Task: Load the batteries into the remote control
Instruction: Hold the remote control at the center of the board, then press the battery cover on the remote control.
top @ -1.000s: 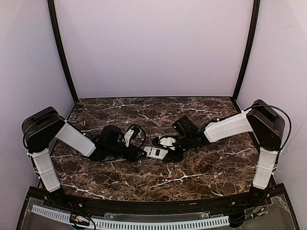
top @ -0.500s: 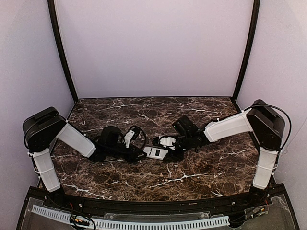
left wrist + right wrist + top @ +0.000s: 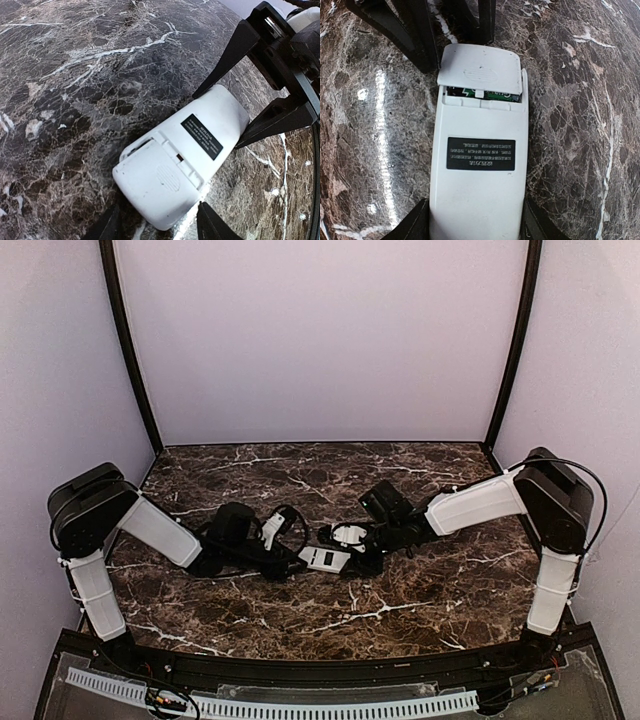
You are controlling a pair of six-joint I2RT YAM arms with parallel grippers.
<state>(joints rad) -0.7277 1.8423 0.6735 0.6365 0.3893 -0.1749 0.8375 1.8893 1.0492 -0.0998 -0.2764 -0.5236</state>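
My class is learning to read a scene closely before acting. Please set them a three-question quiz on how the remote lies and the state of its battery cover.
1. Multiple choice: which side of the remote control faces up?
A) the red button face
B) the plain white back with a black label
C) a narrow side edge
2. True or false: the battery cover is fully closed.
3. Fill in: through the gap at the cover's edge, a ____ battery shows.

Key
1. B
2. False. The cover sits ajar, leaving a gap.
3. green
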